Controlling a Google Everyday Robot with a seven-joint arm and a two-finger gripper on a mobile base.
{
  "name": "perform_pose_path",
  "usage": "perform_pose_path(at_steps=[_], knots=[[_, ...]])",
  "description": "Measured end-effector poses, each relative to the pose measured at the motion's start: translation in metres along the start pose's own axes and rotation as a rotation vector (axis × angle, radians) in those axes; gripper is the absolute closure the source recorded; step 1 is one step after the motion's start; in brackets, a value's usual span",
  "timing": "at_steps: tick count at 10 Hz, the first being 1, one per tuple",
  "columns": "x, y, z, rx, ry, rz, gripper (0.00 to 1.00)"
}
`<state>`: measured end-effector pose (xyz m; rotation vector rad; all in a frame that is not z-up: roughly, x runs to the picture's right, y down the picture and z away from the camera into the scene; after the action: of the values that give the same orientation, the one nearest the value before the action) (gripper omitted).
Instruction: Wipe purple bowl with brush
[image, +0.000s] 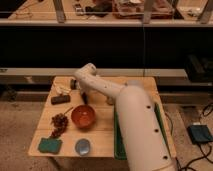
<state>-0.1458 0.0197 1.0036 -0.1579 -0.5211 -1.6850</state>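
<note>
- At the near edge of the surface (107, 142) lie a green sponge (50, 145) and, just right of it, a small grey-blue dish (83, 146).
- Behind the sponge sits a lumpy maroon-brown bunch of grapes. No purple bowl can be made out.
- Right of that shape stands the orange-red bowl (83, 116).
- The stem of the grapes shows as a slim dark line, lying slantwise on the surface between the maroon shape and the flat black block (60, 99).
- The claw (83, 96) hangs just past the orange-red bowl's far rim, apart from the stem; whether it is wide or narrow cannot be told.
- The white arm (132, 120) crosses from the near right, over a green tray (159, 120).
- A pale object (62, 89) lies beyond the block, towards the far left of the surface.
</note>
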Motion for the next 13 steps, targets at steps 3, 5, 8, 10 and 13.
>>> perform_pose_path(at_steps=[3, 5, 8, 10, 13], knots=[[0.000, 0.001, 0.000, -0.003, 0.000, -0.002, 0.64], [0.000, 0.006, 0.000, -0.011, 0.000, -0.001, 0.85], [0.000, 0.004, 0.001, -0.012, -0.014, 0.004, 1.00], [0.000, 0.004, -0.001, -0.003, -0.017, 0.014, 1.00], [0.006, 0.011, -0.043, 0.015, 0.034, 0.039, 1.00]])
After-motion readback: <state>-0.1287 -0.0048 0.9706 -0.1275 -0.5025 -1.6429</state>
